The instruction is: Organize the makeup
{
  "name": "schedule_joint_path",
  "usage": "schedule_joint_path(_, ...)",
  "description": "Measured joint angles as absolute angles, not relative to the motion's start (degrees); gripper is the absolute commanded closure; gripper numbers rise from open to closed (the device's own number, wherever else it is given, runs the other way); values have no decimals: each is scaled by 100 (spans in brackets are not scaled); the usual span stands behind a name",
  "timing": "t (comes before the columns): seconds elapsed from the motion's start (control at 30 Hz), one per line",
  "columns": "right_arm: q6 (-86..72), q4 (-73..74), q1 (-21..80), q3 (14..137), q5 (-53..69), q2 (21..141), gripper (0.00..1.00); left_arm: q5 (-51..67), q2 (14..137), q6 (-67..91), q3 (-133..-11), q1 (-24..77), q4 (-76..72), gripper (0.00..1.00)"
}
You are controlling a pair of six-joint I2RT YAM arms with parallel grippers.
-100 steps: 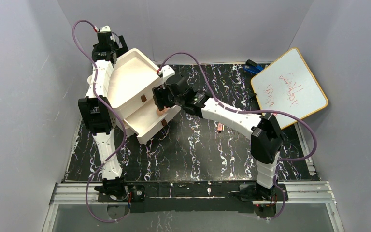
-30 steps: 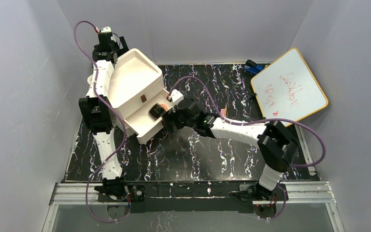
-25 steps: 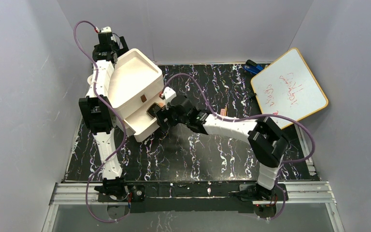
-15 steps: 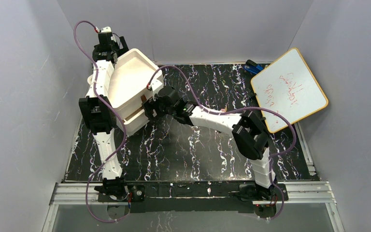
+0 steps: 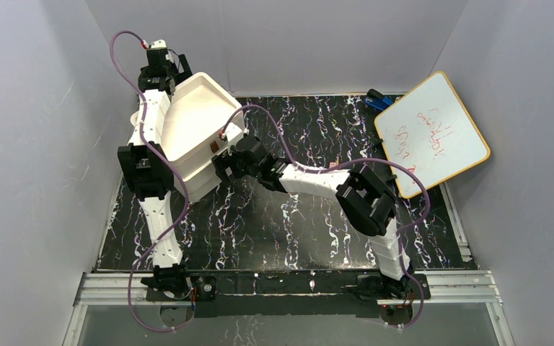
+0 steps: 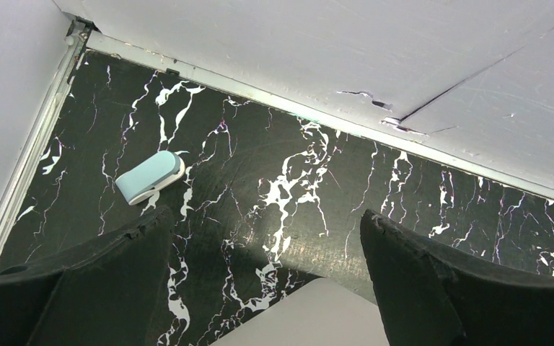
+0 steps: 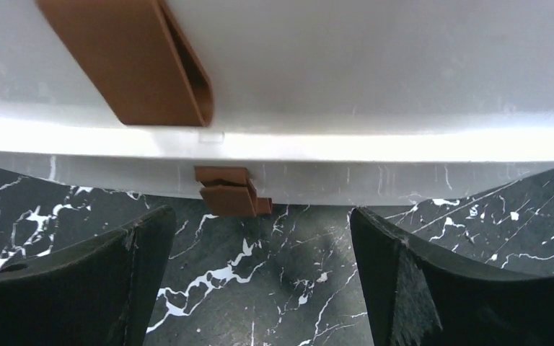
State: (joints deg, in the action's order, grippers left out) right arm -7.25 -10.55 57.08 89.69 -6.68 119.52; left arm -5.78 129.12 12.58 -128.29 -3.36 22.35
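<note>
From above, the right claw (image 5: pixel 221 156) was close at the front of the white drawer box (image 5: pixel 191 122), whose drawers looked pushed in. The left arm (image 5: pixel 148 155) reached behind the box, and a whiteboard (image 5: pixel 433 133) lay at the right of the black marbled table (image 5: pixel 296 231). Where the makeup lay could not be told from any view.

The left wrist view showed the left claw (image 6: pixel 263 220) spread wide and gripping nothing, over the table near a pale blue clip (image 6: pixel 150 176).

The right wrist view showed the right claw's fingers spread wide and empty before the box's brown handles (image 7: pixel 137 65).
</note>
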Motion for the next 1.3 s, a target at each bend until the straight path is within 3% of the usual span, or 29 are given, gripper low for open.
schedule_joint_path(0.77,-666,-1839,5747,9019,-904,12748,3,-657,12912,1216,-12831,-325,2191,2)
schedule_joint_path(0.83,-666,-1900,5749,8980,-906,12748,10,-657,12912,1214,-12831,-325,2191,2)
schedule_joint_path(0.87,-663,-1949,5749,8952,-906,12748,19,-657,12912,1214,-12831,-325,2191,2)
schedule_joint_path(0.93,-668,-2014,5749,8914,-915,12759,48,-657,12912,1214,-12831,-325,2191,2)
schedule_joint_path(0.97,-672,-2029,5749,8914,-928,12772,54,-657,12912,1214,-12831,-325,2191,2)
schedule_joint_path(1.2,-770,-2123,5830,8910,-891,12842,55,-663,12912,1214,-12831,-325,2187,1)
schedule_joint_path(1.27,-770,-2130,5826,8923,-895,12912,62,-663,12912,1214,-12831,-325,2187,2)
schedule_joint_path(1.3,-773,-2128,5822,8949,-915,12993,72,-663,12912,1214,-12831,-325,2187,2)
